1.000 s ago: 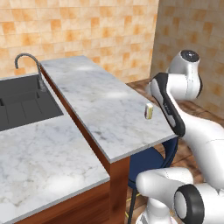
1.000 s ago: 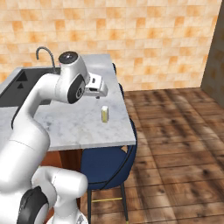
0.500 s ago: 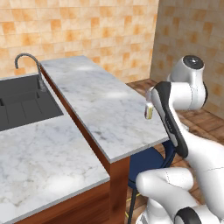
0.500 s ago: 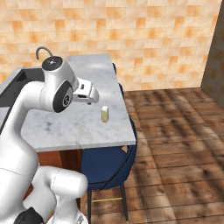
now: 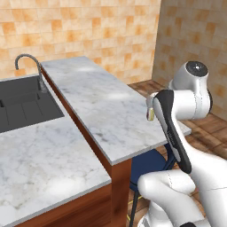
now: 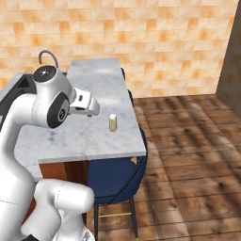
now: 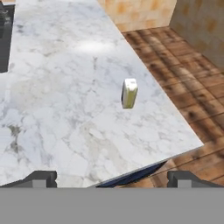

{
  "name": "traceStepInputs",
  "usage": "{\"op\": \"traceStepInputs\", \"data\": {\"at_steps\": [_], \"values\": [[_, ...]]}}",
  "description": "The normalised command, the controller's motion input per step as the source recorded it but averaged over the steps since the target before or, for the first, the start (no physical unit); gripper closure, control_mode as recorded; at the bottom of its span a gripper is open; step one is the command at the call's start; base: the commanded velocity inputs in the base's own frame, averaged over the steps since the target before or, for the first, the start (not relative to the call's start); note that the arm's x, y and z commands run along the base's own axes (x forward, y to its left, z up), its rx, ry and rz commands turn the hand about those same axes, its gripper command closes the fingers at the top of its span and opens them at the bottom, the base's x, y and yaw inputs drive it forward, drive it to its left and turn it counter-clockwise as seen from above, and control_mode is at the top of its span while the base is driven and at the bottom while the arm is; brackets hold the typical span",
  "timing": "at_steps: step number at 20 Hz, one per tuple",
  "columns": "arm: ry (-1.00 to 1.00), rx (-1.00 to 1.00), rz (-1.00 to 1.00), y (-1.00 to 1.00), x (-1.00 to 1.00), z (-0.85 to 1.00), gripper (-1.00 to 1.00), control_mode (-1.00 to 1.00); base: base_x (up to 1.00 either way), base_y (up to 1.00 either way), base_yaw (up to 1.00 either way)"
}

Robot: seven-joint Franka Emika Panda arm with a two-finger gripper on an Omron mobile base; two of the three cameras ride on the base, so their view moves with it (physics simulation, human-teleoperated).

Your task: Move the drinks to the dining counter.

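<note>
Since one second ago the arm [image 6: 52, 101] has swung back from over the dining counter [image 5: 102, 106], and the gripper [image 7: 111, 179], fingers spread wide and empty, now looks at it from a distance. So the carton [image 7: 129, 93] seems delivered: it stands upright on the marble, near the floor-side edge (not touching it). I judge that the bottle is what remains to be fetched. Much bare marble lies toward the sink [image 5: 22, 106]. A blue chair [image 6: 115, 176] sits under the counter's near end.
</note>
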Motion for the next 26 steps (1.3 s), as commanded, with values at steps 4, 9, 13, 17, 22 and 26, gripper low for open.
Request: {"op": "traceStepInputs", "data": {"at_steps": [4, 9, 13, 17, 22, 26], "values": [[0.0, 0.0, 0.0, 0.02, 0.0, 0.0, -1.0, -1.0, 0.0, 0.0, 0.0], [0.0, 0.0, 0.0, 0.0, 0.0, 0.0, -1.0, -1.0, 0.0, 0.0, 0.0], [0.0, 0.0, 0.0, 0.0, 0.0, 0.0, -1.0, -1.0, 0.0, 0.0, 0.0], [0.0, 0.0, 0.0, 0.0, -0.02, 0.0, -1.0, 1.0, -0.08, 0.03, 0.0], [0.0, 0.0, 0.0, 0.0, 0.0, 0.0, -1.0, 1.0, -0.74, 0.1, 0.03], [0.0, 0.0, 0.0, 0.0, 0.0, 0.0, -1.0, 1.0, -0.89, 0.1, 0.09]]}}
